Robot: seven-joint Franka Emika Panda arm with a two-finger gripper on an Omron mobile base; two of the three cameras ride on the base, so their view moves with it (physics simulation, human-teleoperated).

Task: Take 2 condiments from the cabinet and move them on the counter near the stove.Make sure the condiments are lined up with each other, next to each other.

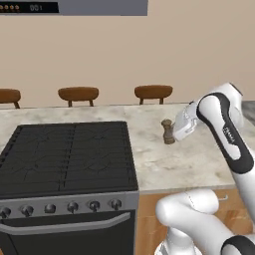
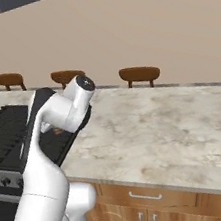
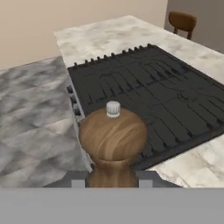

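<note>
Held upright above the beige-grey marbled stone tabletop point(image 1: 209, 154), just off the right edge of the wide black grated cooktop point(image 1: 67, 157): a small brown wooden pepper-mill shaker point(image 1: 168, 131) with round knob top. Claw point(image 3: 111, 183) straddling its waist, tips on either side, clamped. Probably being carried close to the stove for lining up a second.

**Marbled tabletop with cooktop and one shaker**

A beige-grey marbled tabletop point(image 1: 164, 164) with a pale rounded edge is seen. A black grated stove point(image 1: 67, 154) is set into it at 9 o'clock in the left base view. One brown wooden shaker point(image 1: 168, 131) is held upright above the stone, just beside the stove's right edge, towards 1 o'clock.
</note>
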